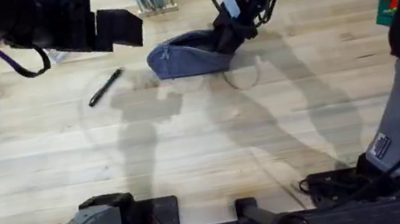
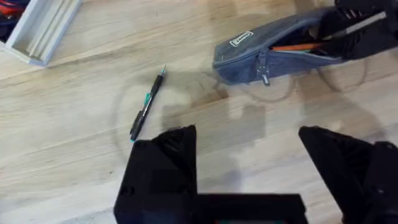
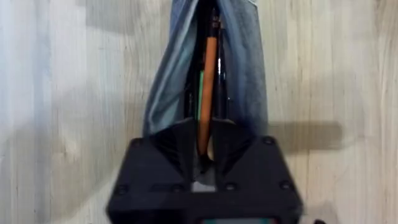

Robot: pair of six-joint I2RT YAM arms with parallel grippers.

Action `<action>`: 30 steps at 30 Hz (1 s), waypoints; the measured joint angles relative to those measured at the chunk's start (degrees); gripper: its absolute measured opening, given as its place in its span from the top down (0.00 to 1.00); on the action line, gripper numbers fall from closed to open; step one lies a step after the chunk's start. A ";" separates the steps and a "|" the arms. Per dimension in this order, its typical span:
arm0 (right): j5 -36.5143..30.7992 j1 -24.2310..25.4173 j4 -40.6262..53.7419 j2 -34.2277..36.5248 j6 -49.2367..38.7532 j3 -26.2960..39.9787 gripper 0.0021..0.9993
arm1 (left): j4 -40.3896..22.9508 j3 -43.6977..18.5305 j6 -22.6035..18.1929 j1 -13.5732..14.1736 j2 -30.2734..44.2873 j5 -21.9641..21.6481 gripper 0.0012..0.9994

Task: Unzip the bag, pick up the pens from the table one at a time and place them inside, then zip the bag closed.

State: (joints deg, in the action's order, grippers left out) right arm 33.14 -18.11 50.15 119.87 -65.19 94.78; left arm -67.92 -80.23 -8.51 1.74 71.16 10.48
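Inside, the open bag (image 3: 245,68) holds an orange pen (image 3: 207,74).

We see the bag (image 1: 184,56), an oblong blue-grey fabric pouch with rounded ends, standing upright on the far middle of the table (image 1: 213,142), a pale wooden plank top with light grain. Its zipper is open along most of the top, the small silvery pull tab (image 2: 265,79) hanging at the left end beside a small white label. Through the gap we can make out an orange pen (image 3: 206,87) and a dark one lying lengthwise inside. One slim black pen (image 1: 106,88) with a touch of green on its barrel lies flat on the table, left of the bag and apart from it, set at a slant.
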 joint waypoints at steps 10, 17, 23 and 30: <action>0.35 -0.09 -0.44 0.00 -0.44 0.11 0.01 | 0.00 0.00 0.00 0.00 0.00 0.00 0.00; 0.35 -0.09 -0.44 0.00 -0.44 0.11 0.00 | 0.00 0.00 0.02 0.00 0.00 0.00 0.00; 0.35 -0.09 -0.62 0.00 -0.37 0.11 0.00 | 0.00 0.00 0.00 0.00 0.00 0.00 0.00; 0.33 -0.09 -0.85 -0.02 0.88 0.11 0.00 | 0.00 0.00 0.02 0.00 0.00 0.00 0.00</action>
State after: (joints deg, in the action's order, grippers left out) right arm 33.47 -18.20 49.30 119.85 -64.31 94.89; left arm -67.92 -80.23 -8.49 1.74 71.16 10.48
